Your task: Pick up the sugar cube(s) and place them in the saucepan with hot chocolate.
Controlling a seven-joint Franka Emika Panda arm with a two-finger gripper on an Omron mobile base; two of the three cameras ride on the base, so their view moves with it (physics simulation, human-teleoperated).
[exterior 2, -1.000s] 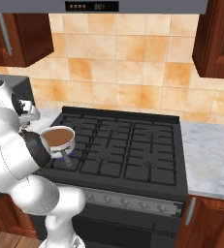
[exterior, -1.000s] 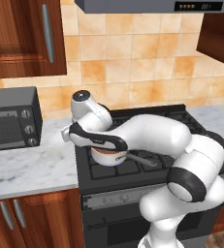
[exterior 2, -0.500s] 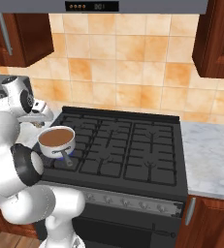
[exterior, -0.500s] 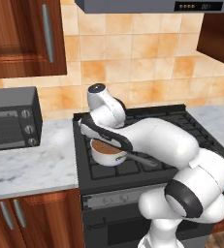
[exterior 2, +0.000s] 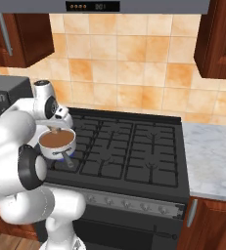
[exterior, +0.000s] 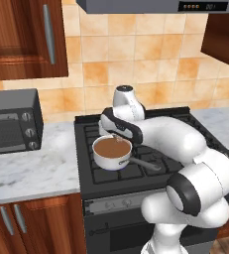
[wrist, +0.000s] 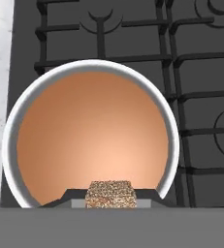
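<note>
The saucepan (exterior: 111, 162) stands on the front-left burner of the stove, brown hot chocolate inside, its grey handle (exterior: 146, 164) pointing right. My gripper (exterior: 119, 140) hangs just above the liquid, over the pan's far side. From the right it appears as the gripper (exterior 2: 55, 130) over the saucepan (exterior 2: 53, 151). In the hand view the white rim of the saucepan (wrist: 173, 140) rings the brown surface below. The gripper (wrist: 110, 196) is shut on the tan speckled sugar cube (wrist: 110, 190), held between the dark fingertips (wrist: 67, 195).
A grey toaster oven (exterior: 9, 121) sits on the marble counter (exterior: 31, 168) left of the stove. Black grates (exterior 2: 129, 146) spread to the pan's right, with more counter (exterior 2: 212, 156) beyond. Wooden cabinets and a range hood (exterior: 150, 6) hang overhead.
The hand has swung right from the stove's left edge to a spot above the saucepan, carrying the sugar cube. The pan has stayed put.
</note>
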